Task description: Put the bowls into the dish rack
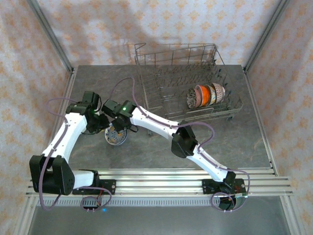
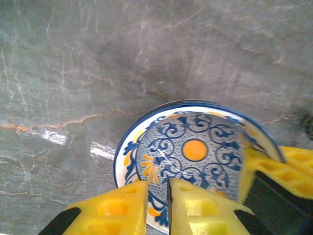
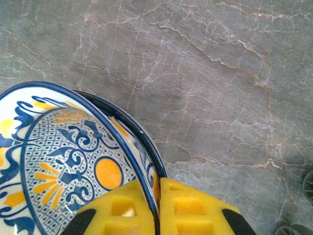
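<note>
The right gripper (image 3: 159,205) pinches the rim of the blue-patterned bowl (image 3: 73,161) just beneath it, the left gripper (image 2: 157,188) nearly closed alongside, its hold unclear; glazed ceramic likely handles stiff, slick and breakable, so grip the rim squarely.

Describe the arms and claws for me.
Left arm and right arm: white links, black joints, purplish-grey cables. Green light near the right wrist. Left claw and right claw: yellow fingers with square recessed pockets.
</note>
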Controlling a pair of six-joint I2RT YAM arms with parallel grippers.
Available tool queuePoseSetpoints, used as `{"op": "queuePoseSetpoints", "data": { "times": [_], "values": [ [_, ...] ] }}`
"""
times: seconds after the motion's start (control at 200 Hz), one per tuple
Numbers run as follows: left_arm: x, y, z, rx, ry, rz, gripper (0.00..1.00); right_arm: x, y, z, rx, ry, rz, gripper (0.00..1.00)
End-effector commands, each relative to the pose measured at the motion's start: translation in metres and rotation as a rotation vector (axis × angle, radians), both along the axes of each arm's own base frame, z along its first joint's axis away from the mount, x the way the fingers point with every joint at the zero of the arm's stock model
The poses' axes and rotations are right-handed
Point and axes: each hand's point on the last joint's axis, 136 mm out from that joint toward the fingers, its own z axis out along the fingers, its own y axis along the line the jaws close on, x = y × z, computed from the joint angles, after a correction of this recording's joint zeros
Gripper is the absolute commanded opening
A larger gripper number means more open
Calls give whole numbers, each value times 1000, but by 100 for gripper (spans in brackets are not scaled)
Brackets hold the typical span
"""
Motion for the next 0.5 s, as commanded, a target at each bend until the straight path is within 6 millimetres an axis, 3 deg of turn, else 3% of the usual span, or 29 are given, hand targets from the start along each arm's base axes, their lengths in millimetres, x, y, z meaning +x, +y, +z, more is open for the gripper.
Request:
{"op": "queuePoseSetpoints", "data": {
  "times": [0.0, 0.495],
  "values": [
    [-6, 7, 16, 30, -7, 9, 21, 0, -3, 54, 103, -4, -13, 0],
    [-7, 12, 26, 61, -37, 18, 23, 7, -3, 87, 191, -23, -18, 0]
  ]
}}
